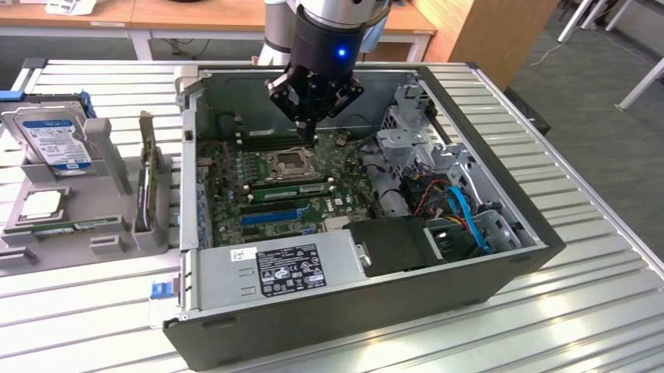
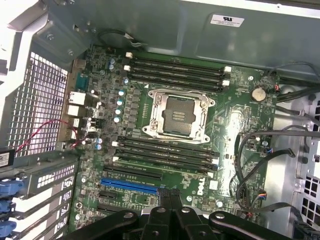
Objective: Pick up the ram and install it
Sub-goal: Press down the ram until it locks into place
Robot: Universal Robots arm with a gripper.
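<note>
The hand hangs inside the open computer case above the motherboard, its fingers fully closed on nothing, with no stick between them. Another ram stands on edge in the grey holder on the tabletop, well apart from the hand, at the exterior view's left. Risk: descending with the fingers closed could strike the seated ram or the processor socket, since the tips hang close above the board.

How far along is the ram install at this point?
Done: one ram is picked up and seated in a memory slot by the CPU socket. In hand: the gripper hangs shut over the motherboard inside the case, with no stick visible in it. Left: nothing clearly; the ram in the grey rack at the exterior view's left is another stick.
</note>
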